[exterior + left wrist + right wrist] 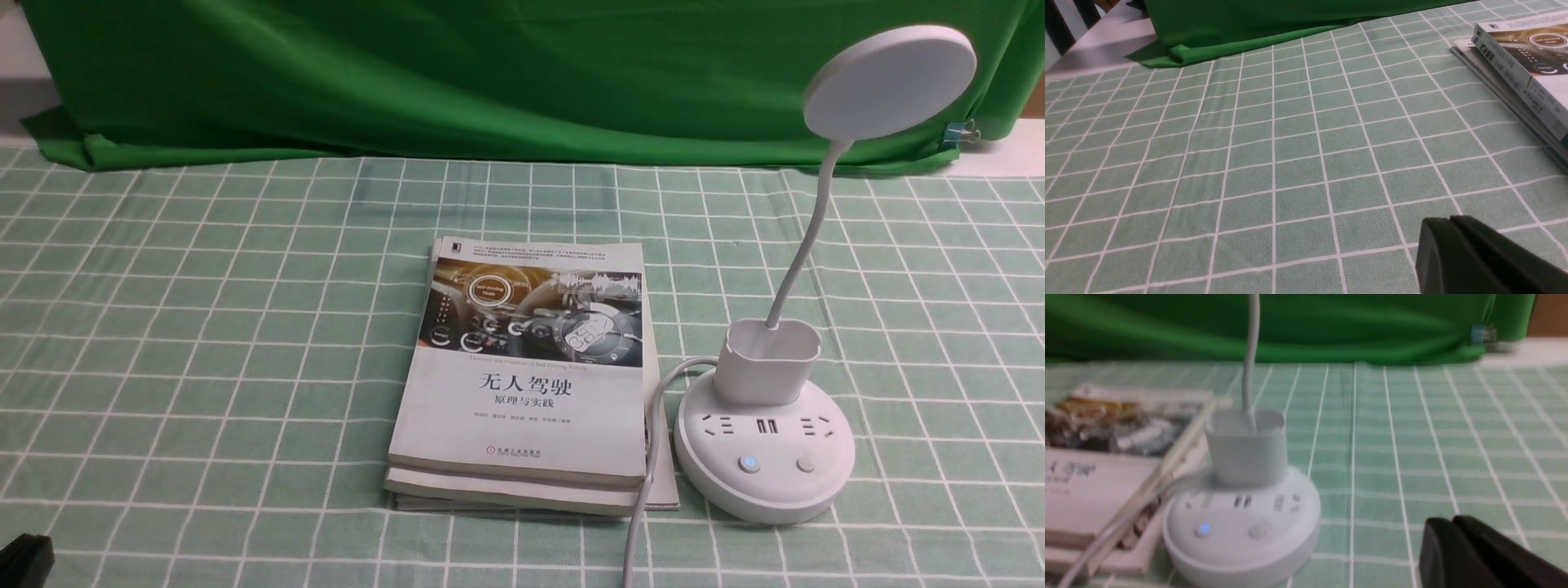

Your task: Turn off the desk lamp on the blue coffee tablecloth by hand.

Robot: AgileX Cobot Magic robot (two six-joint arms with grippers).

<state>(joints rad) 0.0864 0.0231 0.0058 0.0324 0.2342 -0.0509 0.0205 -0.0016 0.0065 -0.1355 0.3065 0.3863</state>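
The desk lamp (764,457) stands on the blue coffee tablecloth (204,327), ahead and left of the right gripper (1451,531). A stack of books (526,376) lies just left of the lamp's base; the lamp's cord (645,490) runs between them. The left gripper (1449,232) sits well left of the books.
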